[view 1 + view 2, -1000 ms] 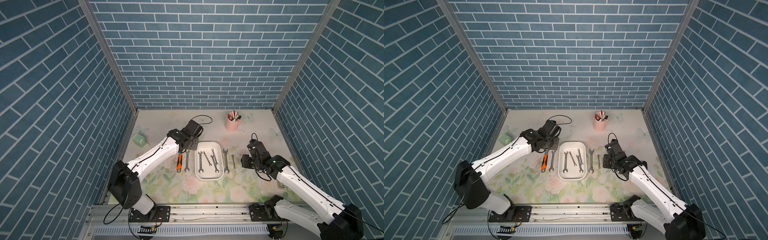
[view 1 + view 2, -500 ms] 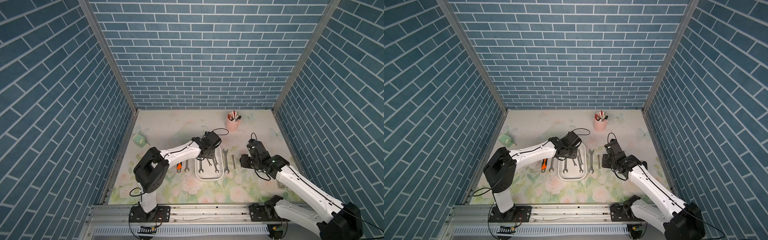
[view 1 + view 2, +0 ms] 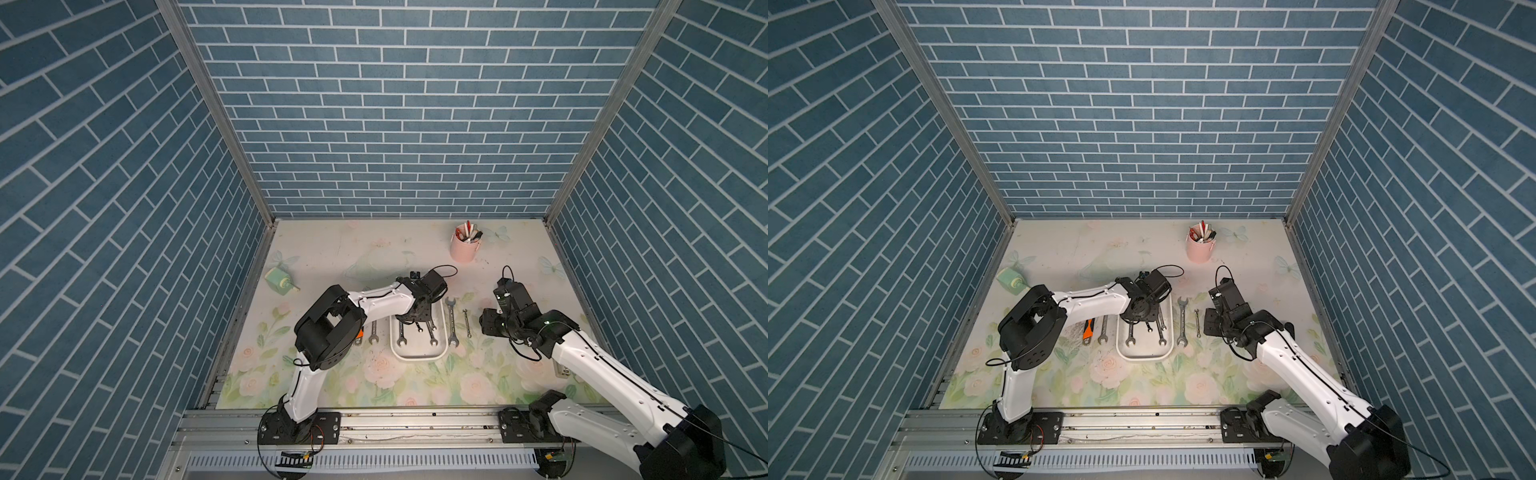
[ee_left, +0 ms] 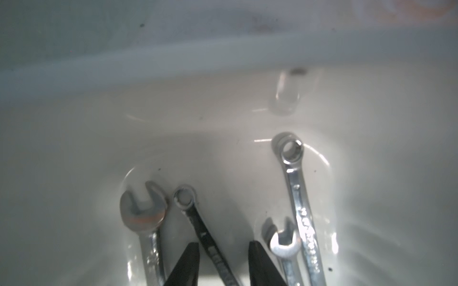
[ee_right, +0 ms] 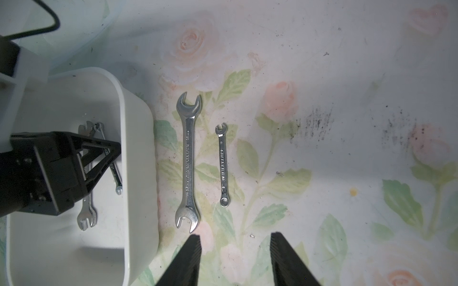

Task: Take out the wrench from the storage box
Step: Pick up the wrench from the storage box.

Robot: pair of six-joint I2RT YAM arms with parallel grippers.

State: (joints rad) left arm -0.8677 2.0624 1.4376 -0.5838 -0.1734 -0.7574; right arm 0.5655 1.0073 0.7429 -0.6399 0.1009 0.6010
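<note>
The left gripper [image 4: 223, 245] stands partly open inside the storage box [image 3: 419, 357], its fingers [image 4: 186, 262] straddling a dark slim wrench [image 4: 198, 230] with a gap on both sides. Four wrenches lie in the box. A broad open-ended wrench [image 4: 142, 210] flanks one finger. A small wrench [image 4: 283, 244] and a long ring wrench [image 4: 297, 193] flank the other. The right gripper [image 5: 235, 235] hangs open and empty over the mat [image 5: 322, 74], with a large wrench [image 5: 188, 161] and a little wrench [image 5: 223, 163] just ahead.

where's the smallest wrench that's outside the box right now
In both top views the smallest wrench lies flat on the floral mat on the robot's right of the storage box, beside the large open-end wrench that sits between them.
</note>
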